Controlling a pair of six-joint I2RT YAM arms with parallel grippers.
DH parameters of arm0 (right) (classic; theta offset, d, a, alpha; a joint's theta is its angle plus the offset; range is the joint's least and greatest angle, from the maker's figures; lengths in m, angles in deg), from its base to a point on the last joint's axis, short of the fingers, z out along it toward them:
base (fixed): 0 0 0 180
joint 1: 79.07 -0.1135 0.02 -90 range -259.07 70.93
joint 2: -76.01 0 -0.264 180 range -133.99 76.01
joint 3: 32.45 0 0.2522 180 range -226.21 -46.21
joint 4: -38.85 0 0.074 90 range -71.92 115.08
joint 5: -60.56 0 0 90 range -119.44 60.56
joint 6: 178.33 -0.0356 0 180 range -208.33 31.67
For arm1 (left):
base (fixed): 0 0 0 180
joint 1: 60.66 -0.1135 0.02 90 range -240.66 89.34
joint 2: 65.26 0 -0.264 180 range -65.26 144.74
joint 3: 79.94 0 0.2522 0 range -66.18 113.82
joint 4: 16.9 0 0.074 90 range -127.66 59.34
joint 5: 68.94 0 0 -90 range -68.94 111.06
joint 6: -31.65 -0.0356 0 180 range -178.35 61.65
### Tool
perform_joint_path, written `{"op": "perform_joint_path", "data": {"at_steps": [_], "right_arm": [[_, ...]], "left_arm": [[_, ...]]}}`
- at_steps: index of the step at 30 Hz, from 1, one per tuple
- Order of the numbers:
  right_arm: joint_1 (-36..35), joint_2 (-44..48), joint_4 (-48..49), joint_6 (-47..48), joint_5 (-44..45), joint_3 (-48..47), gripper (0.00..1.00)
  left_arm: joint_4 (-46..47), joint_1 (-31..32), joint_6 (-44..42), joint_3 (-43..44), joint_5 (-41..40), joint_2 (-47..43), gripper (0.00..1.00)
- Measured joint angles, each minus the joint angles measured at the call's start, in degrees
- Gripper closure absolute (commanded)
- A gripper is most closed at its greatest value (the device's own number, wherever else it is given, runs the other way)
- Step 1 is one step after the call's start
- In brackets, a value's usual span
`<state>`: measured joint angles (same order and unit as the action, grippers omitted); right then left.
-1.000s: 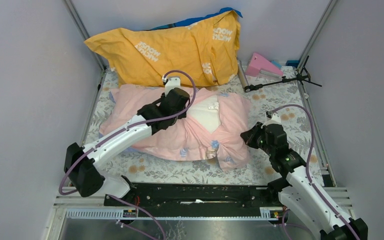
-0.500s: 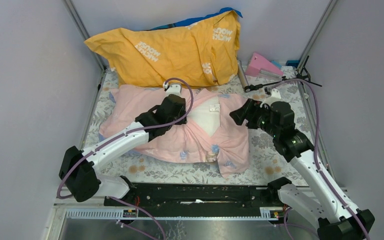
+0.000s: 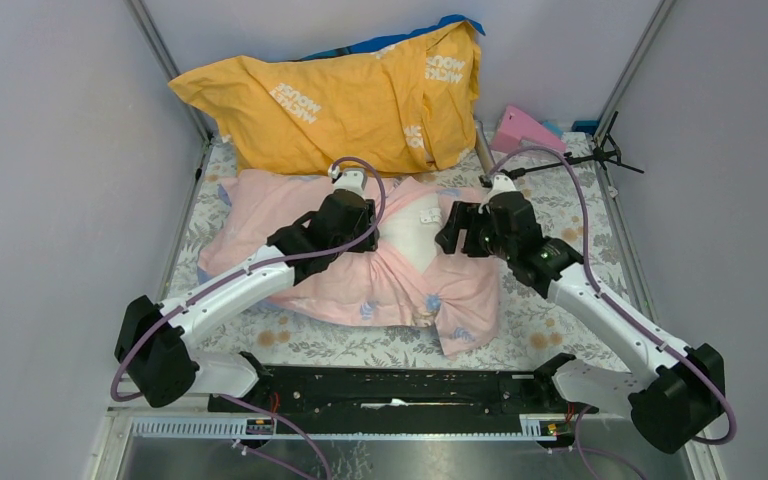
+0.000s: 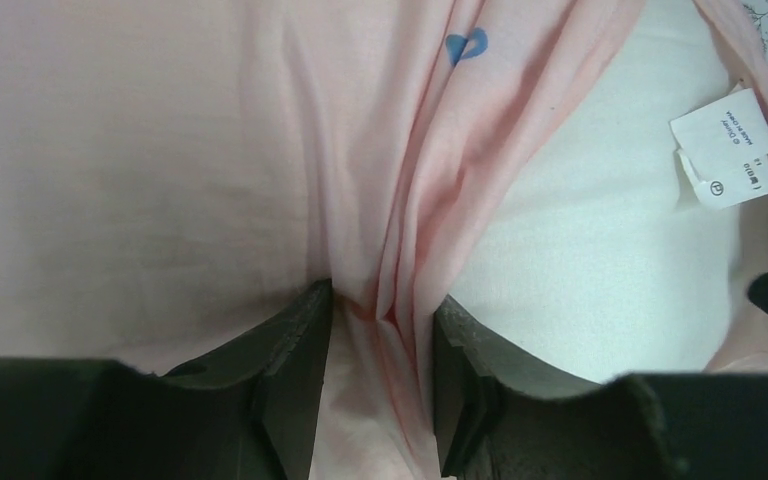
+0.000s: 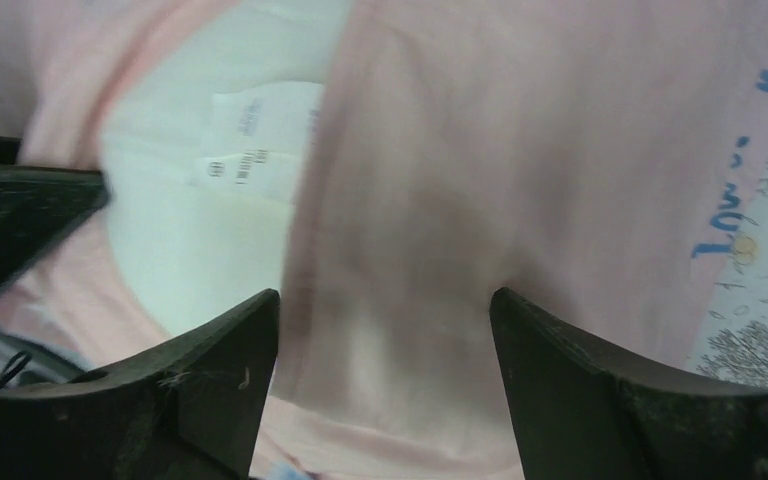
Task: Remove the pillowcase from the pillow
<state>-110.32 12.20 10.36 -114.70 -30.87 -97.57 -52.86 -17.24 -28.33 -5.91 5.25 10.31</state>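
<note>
Right gripper [image 3: 448, 236] has swung up and inward from the near right corner of the pillowcase [image 3: 260, 205] and is now hanging over the cover's open mouth, jaws gone from closed to wide apart. Pillowcase is lying pink side up across the middle of the table [image 3: 360, 345], still holding most of the pillow [image 3: 410, 238]; only a white wedge with its tag [image 4: 725, 150] is showing through the opening. Left gripper [image 4: 380, 305] is pinching a bunched fold of pink fabric at the left lip of that opening, jaws partly closed on it. Right jaws are straddling pink fabric at the right lip and gripping nothing; cannot tell if the tips are touching the cloth. Far edge of the cover is pressing against the yellow cushion [image 3: 340, 100]. Near right corner is flopping over with blue print showing. Bare flowered table is running along the near side and to the right.
</note>
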Motion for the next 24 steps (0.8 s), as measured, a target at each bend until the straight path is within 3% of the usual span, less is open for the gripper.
{"op": "perform_joint_path", "data": {"at_steps": [6, 15, 18, 24], "right_arm": [[0.0, 2.8, 2.4, -0.4, 7.2, 10.0, 0.39], [2.2, 12.7, 9.7, -9.0, 10.5, 23.5, 0.88], [3.9, 15.8, 9.7, -11.1, 10.4, 25.9, 0.99], [4.4, 18.7, 9.9, -11.4, 7.8, 26.5, 1.0]], "left_arm": [[0.3, 0.0, 0.3, -0.2, 0.4, 0.0, 0.58], [0.7, 0.4, 1.4, -0.9, 0.2, -0.8, 0.56], [0.1, 0.5, 2.1, -0.9, -1.4, -1.6, 0.55], [-2.2, 0.5, 2.4, -0.9, -3.2, -3.0, 0.34]]}}
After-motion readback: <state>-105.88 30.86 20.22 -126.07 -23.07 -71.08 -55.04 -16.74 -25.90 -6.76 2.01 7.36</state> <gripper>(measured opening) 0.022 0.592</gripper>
